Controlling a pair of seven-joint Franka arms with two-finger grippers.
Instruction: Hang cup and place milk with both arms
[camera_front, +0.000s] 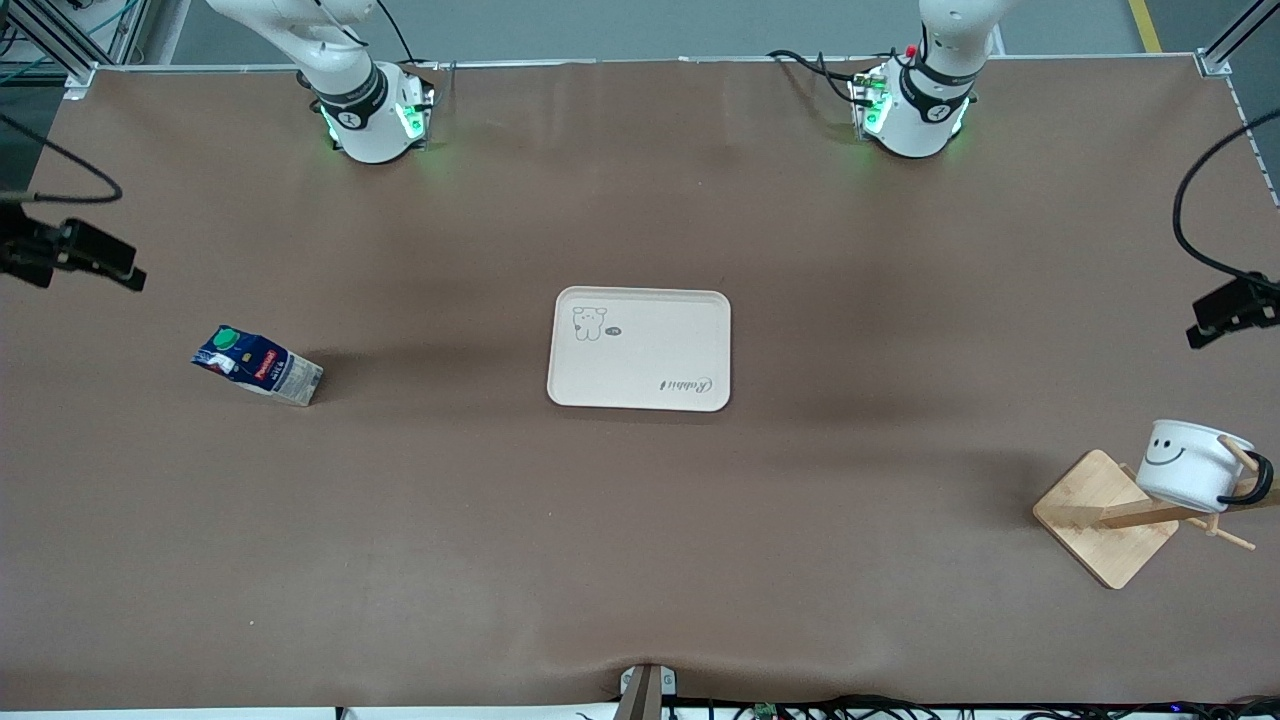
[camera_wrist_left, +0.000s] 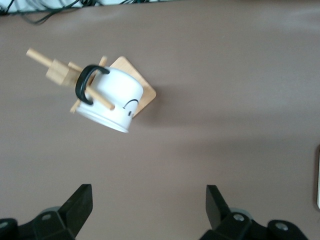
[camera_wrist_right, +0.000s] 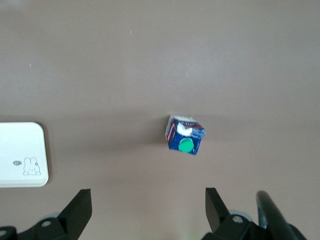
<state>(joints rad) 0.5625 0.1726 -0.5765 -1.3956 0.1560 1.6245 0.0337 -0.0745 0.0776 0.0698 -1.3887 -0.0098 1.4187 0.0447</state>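
Note:
The cup (camera_front: 1190, 462), a white mug with a black handle and a smiley face, hangs by its handle on a peg of a wooden rack (camera_front: 1090, 510) at the left arm's end of the table. It also shows in the left wrist view (camera_wrist_left: 112, 100). My left gripper (camera_wrist_left: 149, 210) is open and empty, high above bare table beside the rack. The milk (camera_front: 258, 365), a blue and white carton with a green cap, stands at the right arm's end. It also shows in the right wrist view (camera_wrist_right: 186, 136). My right gripper (camera_wrist_right: 149, 210) is open and empty, high above the table near the milk.
A cream tray (camera_front: 640, 295) with a small animal drawing lies at the middle of the table, with nothing on it; its corner shows in the right wrist view (camera_wrist_right: 22, 150). Brown mat covers the table between the tray, the milk and the rack.

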